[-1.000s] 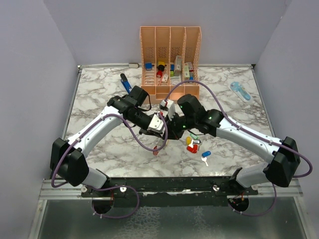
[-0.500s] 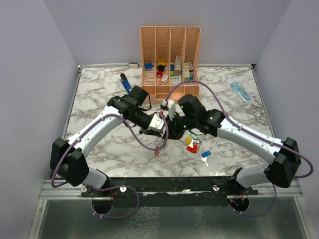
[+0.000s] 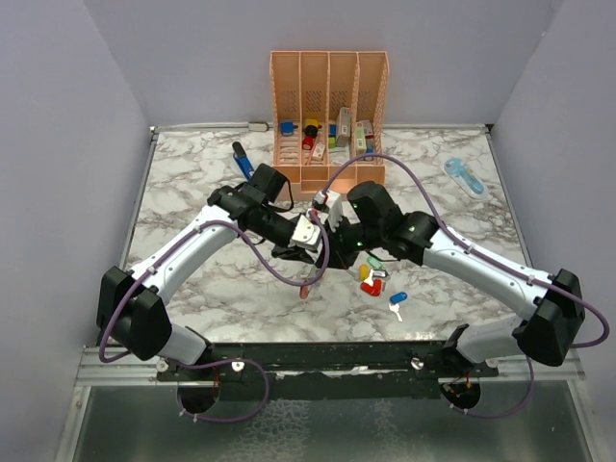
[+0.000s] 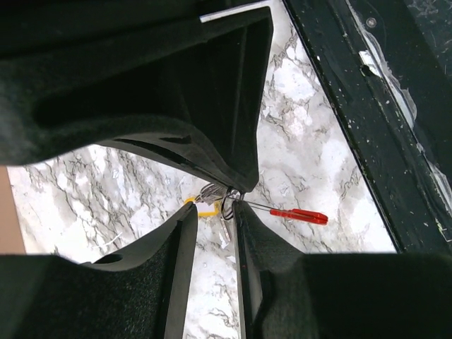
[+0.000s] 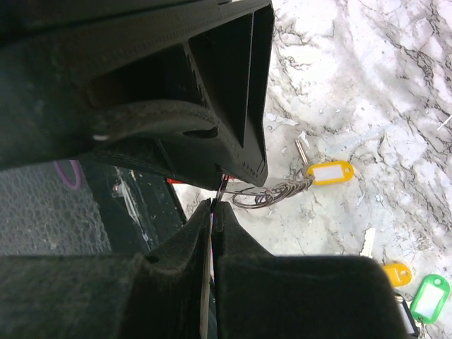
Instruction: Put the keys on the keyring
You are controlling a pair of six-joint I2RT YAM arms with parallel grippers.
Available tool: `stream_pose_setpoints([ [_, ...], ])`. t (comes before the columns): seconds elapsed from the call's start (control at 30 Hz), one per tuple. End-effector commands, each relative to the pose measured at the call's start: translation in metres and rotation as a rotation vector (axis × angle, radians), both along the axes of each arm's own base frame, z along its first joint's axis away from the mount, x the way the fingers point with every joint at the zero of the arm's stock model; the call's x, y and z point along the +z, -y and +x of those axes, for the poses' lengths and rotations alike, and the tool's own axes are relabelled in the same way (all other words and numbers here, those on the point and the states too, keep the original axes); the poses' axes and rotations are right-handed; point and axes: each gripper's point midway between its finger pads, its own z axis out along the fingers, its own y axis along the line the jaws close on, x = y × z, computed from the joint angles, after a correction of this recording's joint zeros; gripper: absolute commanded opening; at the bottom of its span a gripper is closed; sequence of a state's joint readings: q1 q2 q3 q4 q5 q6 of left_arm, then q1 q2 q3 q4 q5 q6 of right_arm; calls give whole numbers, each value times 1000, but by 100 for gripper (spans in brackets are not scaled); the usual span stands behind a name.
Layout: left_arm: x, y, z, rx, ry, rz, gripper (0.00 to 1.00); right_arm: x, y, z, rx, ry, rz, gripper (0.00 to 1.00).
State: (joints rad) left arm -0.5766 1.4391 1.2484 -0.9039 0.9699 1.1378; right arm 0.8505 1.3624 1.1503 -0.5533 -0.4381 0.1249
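The keyring's thin silvery ring (image 4: pixel 227 205) hangs above the marble, with its red-tagged key (image 4: pixel 300 215) trailing to the right; the key (image 3: pixel 303 289) dangles below both wrists in the top view. A yellow-tagged key (image 5: pixel 330 171) hangs from the ring (image 5: pixel 258 196). My right gripper (image 5: pixel 217 205) is shut on the ring's edge. My left gripper (image 4: pixel 214 210) faces it, jaws apart, the ring just at its right fingertip (image 4: pixel 240 212). Loose keys lie right of the grippers: yellow (image 3: pixel 365 271), red (image 3: pixel 369 286), green (image 3: pixel 373 258), blue (image 3: pixel 398 296) and white (image 3: pixel 395 308).
A tall orange slotted rack (image 3: pixel 330 115) with small items stands at the back centre. A dark-blue pen-shaped tool (image 3: pixel 243 159) lies left of it, and a pale-blue gadget (image 3: pixel 464 176) at the back right. The black front rail (image 4: pixel 367 106) runs close by.
My left gripper's jaws have spread apart a little. The right wrist has barely moved, still holding the ring.
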Motion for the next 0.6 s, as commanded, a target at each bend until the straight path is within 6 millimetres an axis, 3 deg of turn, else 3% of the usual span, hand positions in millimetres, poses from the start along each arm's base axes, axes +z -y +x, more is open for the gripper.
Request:
stream_pose_setpoints([
  [0.0,-9,-2,2,25,-11,32,29,19,1,2,-14,41,50,1],
  [0.57,-8,1,0,34,-43,13,5,22,8,5,-69,63,61,1],
])
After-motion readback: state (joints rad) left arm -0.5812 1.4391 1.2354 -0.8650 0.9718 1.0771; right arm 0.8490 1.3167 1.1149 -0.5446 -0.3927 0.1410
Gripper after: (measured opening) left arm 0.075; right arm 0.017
